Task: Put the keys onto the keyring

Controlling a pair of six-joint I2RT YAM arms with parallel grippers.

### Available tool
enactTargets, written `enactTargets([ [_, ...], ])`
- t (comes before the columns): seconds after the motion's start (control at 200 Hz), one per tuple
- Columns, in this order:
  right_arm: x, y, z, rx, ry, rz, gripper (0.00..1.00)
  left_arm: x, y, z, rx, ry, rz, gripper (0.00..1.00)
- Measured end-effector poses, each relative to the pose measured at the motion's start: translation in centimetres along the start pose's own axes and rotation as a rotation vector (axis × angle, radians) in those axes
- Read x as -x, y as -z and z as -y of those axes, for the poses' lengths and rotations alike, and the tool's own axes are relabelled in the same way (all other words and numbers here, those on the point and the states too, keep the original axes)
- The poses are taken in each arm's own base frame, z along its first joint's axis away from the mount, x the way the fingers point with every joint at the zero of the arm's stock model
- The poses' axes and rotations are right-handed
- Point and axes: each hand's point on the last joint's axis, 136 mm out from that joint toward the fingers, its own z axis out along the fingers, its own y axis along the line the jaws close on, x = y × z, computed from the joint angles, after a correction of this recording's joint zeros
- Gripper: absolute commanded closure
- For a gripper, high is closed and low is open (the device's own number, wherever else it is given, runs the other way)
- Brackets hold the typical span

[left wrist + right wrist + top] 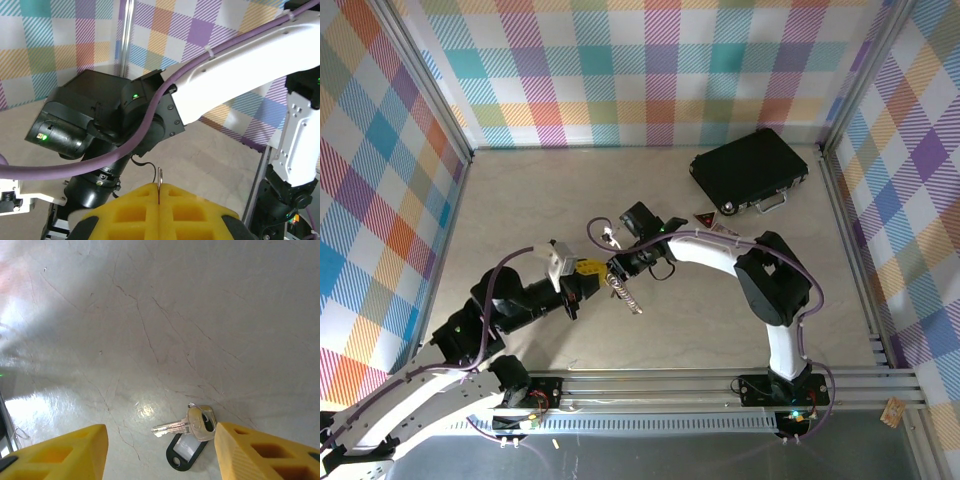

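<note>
Two silver keys [187, 424] lie overlapped on the table, joined to a black tag with a clear window [186, 452]. My right gripper [161, 434] hovers over them, open, its yellow fingers [60, 455] wide apart; the key heads lie close to the right finger. From above, the keys [625, 293] sit just below the right gripper [620, 265]. My left gripper [159, 200] is shut on a thin metal keyring [160, 176], which sticks up edge-on from between the yellow pads. It sits at the table's middle [588, 268], close to the right wrist [125, 115].
A black case [748, 168] lies at the back right. A small patterned card [705, 218] rests in front of it. Checked walls enclose the table on three sides, and an aluminium rail [720, 385] runs along the near edge.
</note>
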Motion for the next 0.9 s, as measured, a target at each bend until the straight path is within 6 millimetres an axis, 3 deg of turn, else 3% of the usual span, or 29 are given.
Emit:
enactTargets([
  [0.34,-1.0,-0.8,0.3,0.046,0.057,-0.045,0.42,-0.4,-0.2,0.2,-0.017,-0.002,-0.017,1.00],
  [0.475,-1.4,-1.3,0.8,0.073,0.070,-0.071,0.45,-0.5,-0.2,0.4,-0.028,-0.002,-0.024,1.00],
  [0.735,-0.9,-0.3,0.9,0.128,0.123,-0.071,0.43,-1.0,-0.3,0.6,-0.041,-0.003,-0.050,1.00],
  [0.9,-0.7,-0.9,1.4,0.161,0.146,-0.084,0.39,-1.0,-0.3,0.6,-0.043,-0.007,-0.051,1.00],
])
